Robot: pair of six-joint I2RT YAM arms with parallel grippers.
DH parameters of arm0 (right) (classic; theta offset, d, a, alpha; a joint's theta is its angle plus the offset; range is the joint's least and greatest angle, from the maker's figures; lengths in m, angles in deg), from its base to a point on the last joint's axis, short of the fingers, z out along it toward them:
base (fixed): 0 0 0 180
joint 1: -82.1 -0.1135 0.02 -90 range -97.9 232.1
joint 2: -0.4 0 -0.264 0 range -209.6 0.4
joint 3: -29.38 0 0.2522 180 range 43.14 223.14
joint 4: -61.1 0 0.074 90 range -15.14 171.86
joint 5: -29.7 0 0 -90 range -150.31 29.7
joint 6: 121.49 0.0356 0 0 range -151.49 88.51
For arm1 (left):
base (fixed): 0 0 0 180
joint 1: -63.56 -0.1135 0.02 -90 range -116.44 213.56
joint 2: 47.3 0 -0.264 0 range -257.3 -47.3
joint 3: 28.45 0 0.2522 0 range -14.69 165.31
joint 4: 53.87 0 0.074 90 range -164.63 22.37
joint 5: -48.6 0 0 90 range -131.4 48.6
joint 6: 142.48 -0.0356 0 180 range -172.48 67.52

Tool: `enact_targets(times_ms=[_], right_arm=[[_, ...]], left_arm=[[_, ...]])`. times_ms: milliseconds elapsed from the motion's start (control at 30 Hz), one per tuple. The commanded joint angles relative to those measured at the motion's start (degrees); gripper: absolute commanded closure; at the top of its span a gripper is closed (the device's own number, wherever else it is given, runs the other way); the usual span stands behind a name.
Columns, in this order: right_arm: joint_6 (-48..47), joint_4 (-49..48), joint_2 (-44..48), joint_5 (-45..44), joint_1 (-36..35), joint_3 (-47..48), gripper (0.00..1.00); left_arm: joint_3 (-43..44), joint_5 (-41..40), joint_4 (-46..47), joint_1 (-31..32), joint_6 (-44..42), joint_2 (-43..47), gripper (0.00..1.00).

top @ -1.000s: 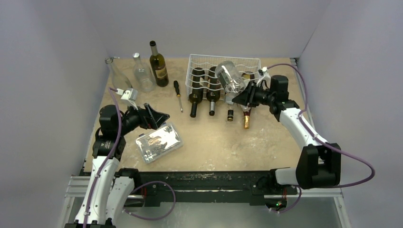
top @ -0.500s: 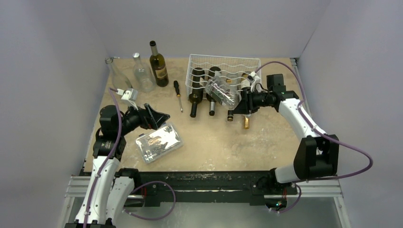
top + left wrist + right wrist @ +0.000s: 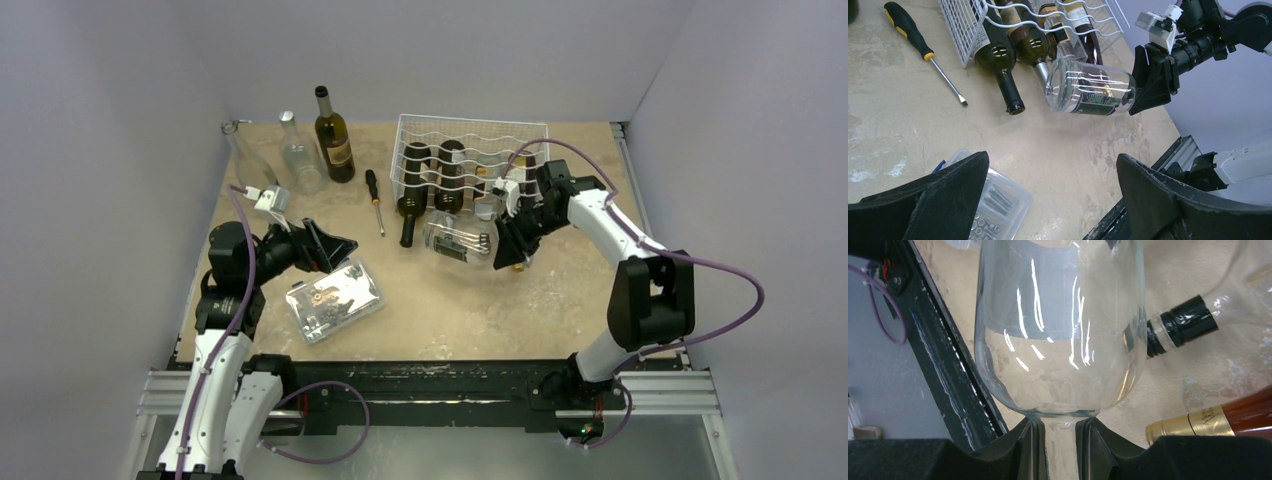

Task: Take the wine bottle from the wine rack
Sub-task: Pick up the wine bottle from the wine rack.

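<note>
Your right gripper is shut tight on the neck of a clear wine bottle. The bottle lies on its side, its long way across the table. Its bottom points to the left arm's side and its neck points into the gripper. It sits just in front of the wine rack, low down; I can't tell if it touches the table. About four rack bottles lie inside, and three standing bottles are at the back left. Your left gripper is wide open and holds nothing.
</note>
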Motion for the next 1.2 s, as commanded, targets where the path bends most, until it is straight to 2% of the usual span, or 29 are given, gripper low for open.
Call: enact_targets(times_ms=[0,400,800,1167], right_arm=[[-7.94,0.55,3.54,4.36,-2.87,4.88,1.00],[-12.97,5.69,5.36,-9.30,-9.51,6.24,1.00],[-18.04,10.11,8.66,-28.75,-14.60,6.88,1.00],[-21.51,14.22,9.39,-42.05,-18.86,8.24,1.00]], left_arm=[[-0.09,1.36,2.26,0.12,0.62,0.65,0.00],[-0.21,1.62,2.55,0.07,0.75,0.91,0.00],[-0.25,1.80,2.74,0.12,0.88,1.09,0.00],[-0.38,1.89,2.92,0.12,1.01,1.00,0.00]])
